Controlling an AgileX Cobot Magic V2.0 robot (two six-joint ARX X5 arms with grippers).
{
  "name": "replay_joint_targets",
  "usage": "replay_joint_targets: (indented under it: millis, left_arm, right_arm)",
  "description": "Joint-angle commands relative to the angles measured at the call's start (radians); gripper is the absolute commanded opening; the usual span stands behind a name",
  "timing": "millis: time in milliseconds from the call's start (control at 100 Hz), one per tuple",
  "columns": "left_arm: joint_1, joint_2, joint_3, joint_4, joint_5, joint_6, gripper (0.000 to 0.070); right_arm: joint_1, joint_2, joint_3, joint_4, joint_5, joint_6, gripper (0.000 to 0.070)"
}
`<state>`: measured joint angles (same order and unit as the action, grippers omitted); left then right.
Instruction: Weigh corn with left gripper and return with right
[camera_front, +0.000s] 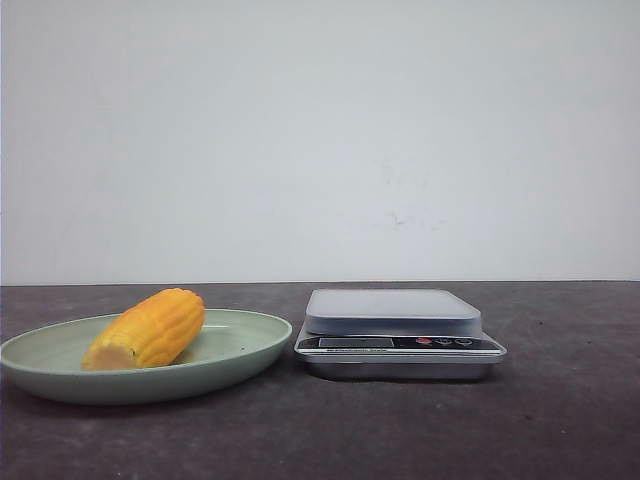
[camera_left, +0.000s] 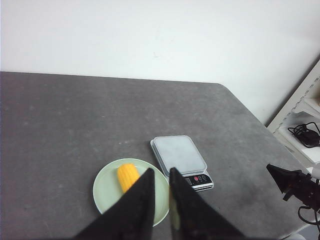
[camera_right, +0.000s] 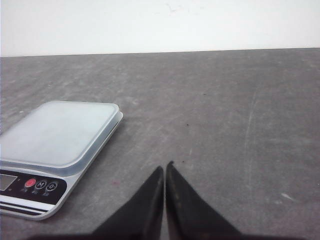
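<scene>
The left tool (camera_left: 161, 176) hides part of the plate (camera_left: 107, 192); the scale's (camera_right: 55, 145) corner is cropped.

This looks like a robot test bench in a lab rather than a kitchen. A plain dark grey table (camera_front: 560, 420) stands against a bare white wall (camera_front: 320, 130), with nothing decorative around it. On the table a small digital kitchen scale (camera_front: 398, 333) sits alone as the landmark, and just beside it lies a pale green plate (camera_front: 240, 352). Well beyond the scale, past the table's edge, a white shelf unit (camera_left: 305, 117) holds black cables (camera_left: 306, 134).
</scene>
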<state>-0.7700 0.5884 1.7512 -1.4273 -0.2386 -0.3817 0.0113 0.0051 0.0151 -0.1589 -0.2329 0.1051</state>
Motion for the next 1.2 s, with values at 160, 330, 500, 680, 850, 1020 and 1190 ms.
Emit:
replay_joint_targets:
  millis: [160, 330, 500, 680, 850, 1020, 1190]
  left_arm:
    - [-0.007, 0.004, 0.023, -0.056, -0.004, 0.0, 0.0016]
    - [-0.008, 0.004, 0.023, -0.056, -0.004, 0.0, 0.0016]
    - [-0.008, 0.004, 0.023, -0.056, -0.004, 0.0, 0.0016]
    - [-0.007, 0.004, 0.023, -0.056, -0.004, 0.033, 0.0016]
    - [0.03, 0.004, -0.004, -0.001, -0.08, 0.113, 0.0016]
    - [0.14, -0.043, -0.242, 0.382, -0.055, 0.262, 0.0016]
    - [0.299, -0.124, -0.619, 0.78, 0.094, 0.337, 0.0016]
  right_arm:
    - [-0.002, -0.002, -0.002, 0.001, -0.003, 0.007, 0.0]
    - [-0.002, -0.002, -0.002, 0.001, -0.003, 0.008, 0.0]
    - [-0.002, -0.002, -0.002, 0.001, -0.003, 0.008, 0.0]
    - [-0.002, -0.002, -0.002, 0.001, -0.003, 0.008, 0.0]
    - [-0.002, -0.002, -0.002, 0.001, -0.003, 0.007, 0.0]
    - [-0.002, -0.002, -0.002, 0.001, -0.003, 0.008, 0.0]
    - [-0.002, -0.001, -0.002, 0.001, -0.003, 0.007, 0.0]
